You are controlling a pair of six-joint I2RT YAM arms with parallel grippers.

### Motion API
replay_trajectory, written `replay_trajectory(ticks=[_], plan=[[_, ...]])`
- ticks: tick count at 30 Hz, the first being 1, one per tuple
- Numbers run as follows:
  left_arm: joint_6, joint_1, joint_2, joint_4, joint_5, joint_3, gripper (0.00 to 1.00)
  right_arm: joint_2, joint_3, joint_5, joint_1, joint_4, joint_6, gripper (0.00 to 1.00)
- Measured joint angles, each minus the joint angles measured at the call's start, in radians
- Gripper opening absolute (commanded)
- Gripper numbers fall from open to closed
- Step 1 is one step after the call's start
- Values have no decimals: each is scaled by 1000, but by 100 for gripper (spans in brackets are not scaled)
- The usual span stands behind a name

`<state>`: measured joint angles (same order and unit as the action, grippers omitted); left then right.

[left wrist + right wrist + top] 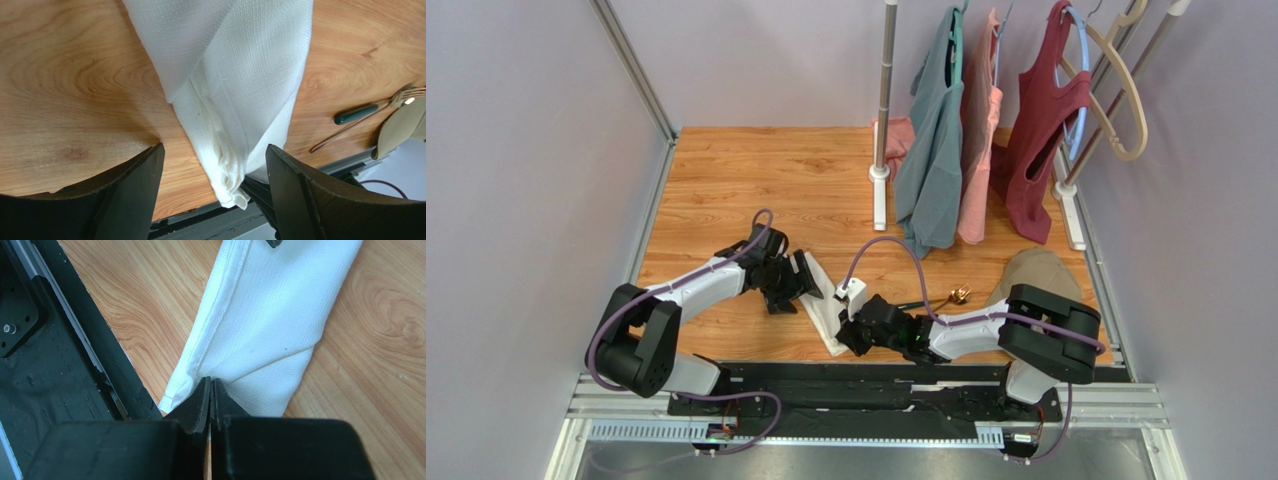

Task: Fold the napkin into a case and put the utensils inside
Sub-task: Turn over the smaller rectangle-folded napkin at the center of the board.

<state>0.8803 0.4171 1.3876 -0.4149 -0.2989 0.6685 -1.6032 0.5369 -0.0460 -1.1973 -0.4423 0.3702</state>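
Folding looks nearly done: left hand (212,150) wide over napkin (235,75), right hand (210,382) closed at its end; utensils (357,114) likely next.

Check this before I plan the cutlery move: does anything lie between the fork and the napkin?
Nothing lies on the table between the fork and the napkin. The right arm reaches across that gap, its fingers shut at the napkin's near end.
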Motion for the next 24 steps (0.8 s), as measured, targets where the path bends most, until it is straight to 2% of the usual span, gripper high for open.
replay_trajectory(ticks=[4, 6, 8, 10, 11, 14, 15, 17, 18, 21, 24], plan=[[15, 13, 23, 13, 24, 4, 71, 0, 0, 0, 0, 0, 0, 0], [24, 22, 37, 31, 31, 9, 69, 0, 0, 0, 0, 0, 0, 0], [33, 30, 45, 54, 35, 8, 61, 0, 0, 0, 0, 0, 0, 0], [40, 35, 51, 81, 45, 3, 50, 0, -2, 0, 0, -2, 0, 0], [45, 35, 53, 95, 47, -2, 39, 0, -2, 0, 0, -2, 0, 1], [47, 38, 51, 125, 63, -27, 21, 1, -1, 0, 0, 0, 0, 11], [49, 39, 48, 130, 67, -34, 9, 2, 0, -1, 0, 5, 0, 18], [39, 40, 27, 128, 79, -47, 1, 10, 4, -5, 0, 27, 3, 26], [39, 42, 15, 124, 87, -50, 0, 19, 8, -6, 0, 49, 3, 34], [28, 47, -19, 104, 108, -56, 0, 50, 42, -5, 3, 151, 3, 43], [15, 46, -32, 85, 135, -56, 0, 60, 125, -1, 16, 282, -4, 47]])
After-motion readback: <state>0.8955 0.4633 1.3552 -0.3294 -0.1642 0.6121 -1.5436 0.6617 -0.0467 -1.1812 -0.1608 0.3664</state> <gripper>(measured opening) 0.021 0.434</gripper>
